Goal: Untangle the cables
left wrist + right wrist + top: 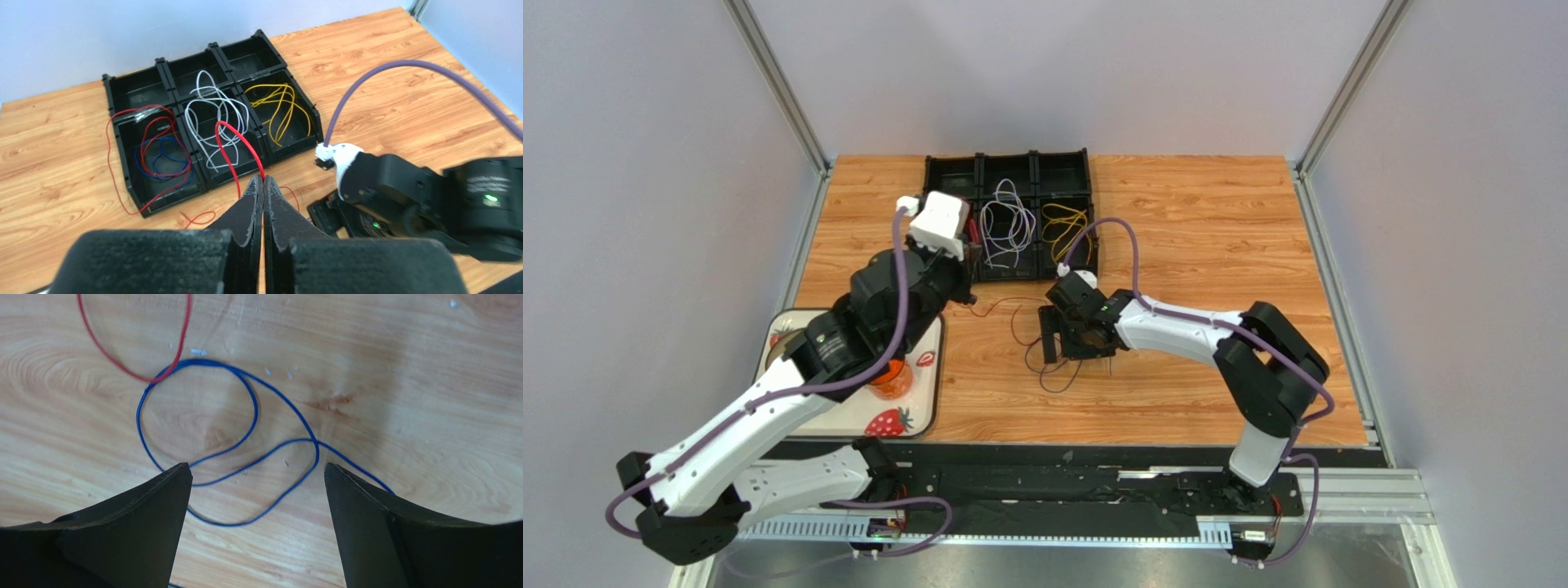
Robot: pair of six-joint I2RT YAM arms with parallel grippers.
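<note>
While my left pincer (264, 184) sits fully closed above the table (1210, 221), I can see a red cable (245, 144) nipped between its tips. The cable arches up across the front of the tray's (126, 165) middle bin and drops again toward the wood.

My right pincer (256, 471) hangs low over the table in front of the tray with its jaws spread wide, holding nothing. Below and between the fingers (153, 520) a blue cable (255, 410) lies flat on the wood in two overlapping loops. A red strand (107, 355) crosses its upper left bend. I cannot tell whether that strand is the one my left side holds.

In the tray, the left bin holds more red and blue loops (161, 153), with one red loop spilling over its wall onto the table. White cables (202, 116) fill the middle bin and yellow cables (279, 110) the right one.
</note>
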